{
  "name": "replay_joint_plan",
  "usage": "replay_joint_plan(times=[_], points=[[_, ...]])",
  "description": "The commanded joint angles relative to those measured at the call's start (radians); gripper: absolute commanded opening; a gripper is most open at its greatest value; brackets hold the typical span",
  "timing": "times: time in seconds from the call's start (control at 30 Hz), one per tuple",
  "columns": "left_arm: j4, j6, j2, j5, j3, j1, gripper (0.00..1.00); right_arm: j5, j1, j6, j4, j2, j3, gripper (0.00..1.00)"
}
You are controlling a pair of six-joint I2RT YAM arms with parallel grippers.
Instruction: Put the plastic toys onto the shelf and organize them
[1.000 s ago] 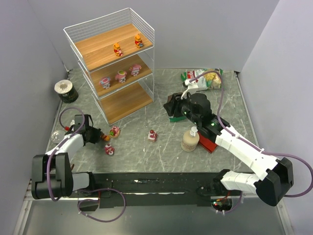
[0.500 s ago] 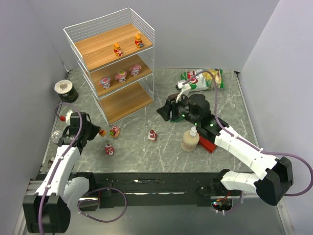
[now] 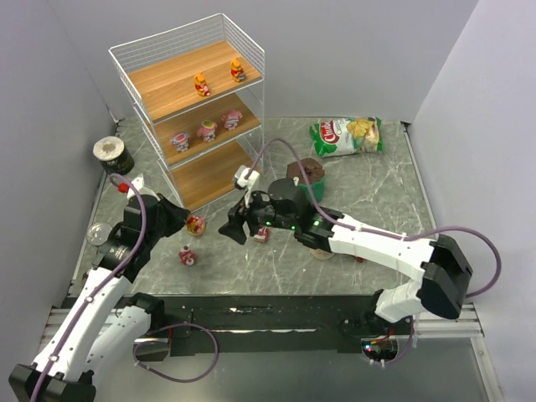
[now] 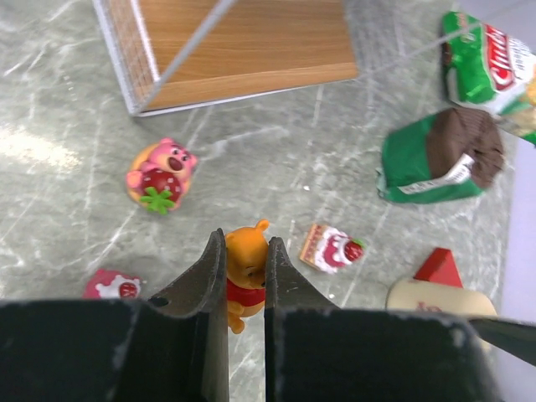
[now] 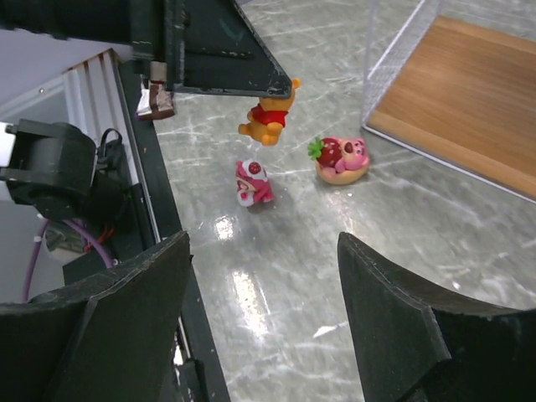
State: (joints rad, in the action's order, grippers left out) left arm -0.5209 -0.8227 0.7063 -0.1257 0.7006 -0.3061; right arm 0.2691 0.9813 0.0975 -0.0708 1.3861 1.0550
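My left gripper [image 4: 243, 244] is shut on an orange bear toy [image 4: 245, 261] in a red shirt, held above the table; the same bear [image 5: 270, 113] hangs in the right wrist view. On the table lie a pink strawberry bear [image 3: 195, 224], a small red-and-pink figurine [image 3: 187, 256] and a cake-slice toy [image 3: 261, 232]. My right gripper [image 3: 237, 228] is open and empty, just left of the cake slice. The shelf [image 3: 167, 79] holds two orange-yellow toys [image 3: 202, 85] on its top tier and three pink ones [image 3: 206, 130] on the middle tier. Its bottom tier [image 4: 243, 42] is bare.
A chip bag [image 3: 345, 134] lies at the back right and a green-and-brown packet [image 3: 303, 170] sits behind the right arm. A cream bottle [image 4: 435, 297] and a red box [image 4: 437, 266] are near it. A dark roll [image 3: 112, 155] and a clear dish [image 3: 96, 234] are at the left.
The left arm has lifted the orange bear off the table toward the shelf. The right arm swung left and nearer, to the table's middle, and its jaws widened.
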Motion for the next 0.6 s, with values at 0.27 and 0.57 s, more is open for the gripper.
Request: replay_joint_plan(times=[0.27, 0.57], points=[[0.010, 0.034, -0.036, 0.012, 0.091, -0.022, 0.01, -0.148, 0.109, 0.060, -0.101, 0.215, 0.224, 0.78], [-0.022, 0.039, -0.047, -0.017, 0.112, -0.024, 0.01, -0.257, 0.148, 0.105, -0.063, 0.356, 0.361, 0.78]])
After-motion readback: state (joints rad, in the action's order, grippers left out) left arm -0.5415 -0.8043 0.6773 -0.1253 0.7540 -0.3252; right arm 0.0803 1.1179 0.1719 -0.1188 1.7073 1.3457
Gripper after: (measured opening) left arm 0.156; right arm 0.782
